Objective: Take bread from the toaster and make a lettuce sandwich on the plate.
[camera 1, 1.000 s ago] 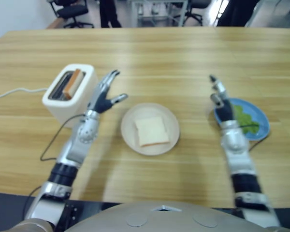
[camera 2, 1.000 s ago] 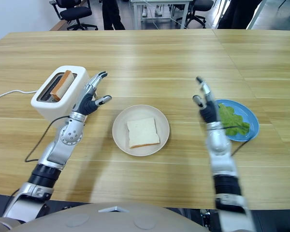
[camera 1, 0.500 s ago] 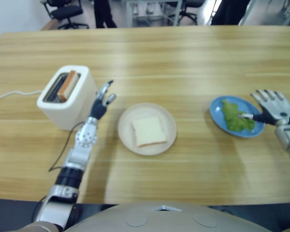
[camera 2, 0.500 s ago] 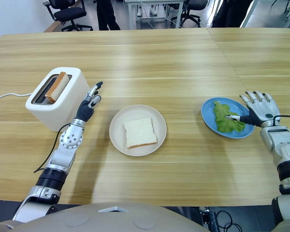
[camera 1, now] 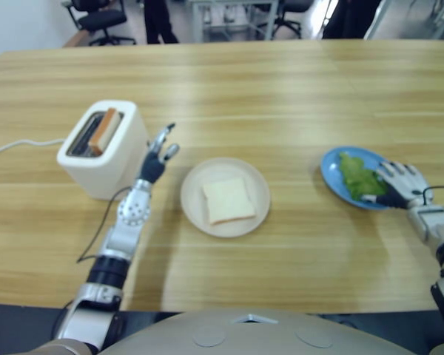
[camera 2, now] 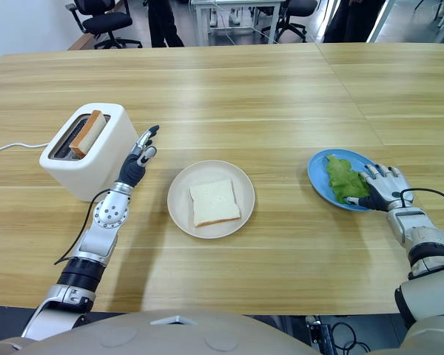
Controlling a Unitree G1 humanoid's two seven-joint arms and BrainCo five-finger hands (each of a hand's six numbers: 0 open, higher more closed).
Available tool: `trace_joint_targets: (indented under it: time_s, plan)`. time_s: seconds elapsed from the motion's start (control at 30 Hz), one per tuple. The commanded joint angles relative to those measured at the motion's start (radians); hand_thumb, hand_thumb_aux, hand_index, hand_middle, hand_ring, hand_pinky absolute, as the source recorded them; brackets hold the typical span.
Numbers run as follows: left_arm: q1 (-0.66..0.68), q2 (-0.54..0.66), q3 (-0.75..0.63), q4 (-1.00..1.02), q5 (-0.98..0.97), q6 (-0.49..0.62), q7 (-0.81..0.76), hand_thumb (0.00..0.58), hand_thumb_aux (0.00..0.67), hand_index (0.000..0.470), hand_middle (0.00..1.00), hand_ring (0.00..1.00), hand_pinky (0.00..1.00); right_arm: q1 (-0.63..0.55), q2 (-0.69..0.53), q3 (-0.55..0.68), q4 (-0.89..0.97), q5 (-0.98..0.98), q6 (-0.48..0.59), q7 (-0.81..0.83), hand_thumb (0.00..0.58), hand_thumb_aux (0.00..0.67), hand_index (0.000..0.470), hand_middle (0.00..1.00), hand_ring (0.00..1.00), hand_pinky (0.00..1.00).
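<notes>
On the dish (camera 2: 315,178), lettuce (camera 2: 342,180) lies lengthwise front-to-back, just left of the right hand (camera 2: 385,191), fingers spread, gripping nothing.

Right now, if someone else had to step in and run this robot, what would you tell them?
Left hand: open, holding nothing, beside the toaster.
Right hand: at the near edge of the blue plate, by the lettuce; I cannot tell if it has a grasp.
One bread slice lies on the round plate; a second slice stands in the toaster slot.
Done: first slice on the plate.
Left: put the lettuce onto that slice, then the toaster slice on top.
</notes>
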Motion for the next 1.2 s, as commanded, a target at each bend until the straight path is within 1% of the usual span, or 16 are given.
trace_joint_targets:
  time_s: [0.03, 0.33, 0.53, 0.57, 0.7, 0.93, 1.07, 1.2]
  plan:
    - [0.005, -0.006, -0.008, 0.015, 0.014, 0.007, -0.006, 0.0, 0.0, 0.0, 0.0, 0.0, 0.0, -0.02, 0.006, 0.033, 0.032, 0.027, -0.01, 0.013, 0.58, 0.67, 0.46, 0.0, 0.0, 0.0]
    - [0.012, -0.004, -0.006, 0.016, 0.014, 0.007, -0.011, 0.0, 0.0, 0.0, 0.0, 0.0, 0.0, -0.009, 0.005, 0.06, 0.027, 0.079, -0.021, 0.009, 0.58, 0.67, 0.46, 0.0, 0.0, 0.0]
    - [0.016, -0.002, -0.003, 0.013, 0.013, 0.005, -0.011, 0.0, 0.0, 0.0, 0.0, 0.0, 0.0, 0.02, -0.023, 0.023, -0.043, 0.139, -0.04, -0.004, 0.58, 0.67, 0.46, 0.0, 0.0, 0.0]
    - [0.016, -0.002, -0.002, 0.014, 0.012, 0.004, -0.011, 0.0, 0.0, 0.0, 0.0, 0.0, 0.0, 0.031, -0.031, 0.011, -0.068, 0.154, -0.042, -0.008, 0.58, 0.67, 0.46, 1.0, 1.0, 1.0]
    - [0.009, -0.004, 0.002, 0.028, 0.005, -0.002, -0.01, 0.0, 0.0, 0.0, 0.0, 0.0, 0.0, 0.108, -0.074, -0.046, -0.239, 0.2, -0.024, -0.027, 0.58, 0.67, 0.46, 1.0, 1.0, 1.0]
    - [-0.006, -0.001, 0.017, 0.048, -0.008, -0.013, -0.007, 0.0, 0.0, 0.0, 0.0, 0.0, 0.0, 0.287, -0.117, -0.173, -0.696, 0.21, 0.082, 0.016, 0.58, 0.67, 0.46, 1.0, 1.0, 1.0]
    - [-0.015, -0.004, 0.025, 0.061, -0.017, -0.02, -0.001, 0.0, 0.0, 0.0, 0.0, 0.0, 0.0, 0.333, -0.103, -0.209, -0.896, 0.188, 0.125, 0.066, 0.58, 0.67, 0.46, 1.0, 1.0, 1.0]
    - [-0.026, -0.012, 0.04, 0.08, -0.043, -0.028, -0.004, 0.0, 0.0, 0.0, 0.0, 0.0, 0.0, 0.324, -0.043, -0.192, -1.058, 0.156, 0.148, 0.134, 0.58, 0.67, 0.46, 1.0, 1.0, 1.0]
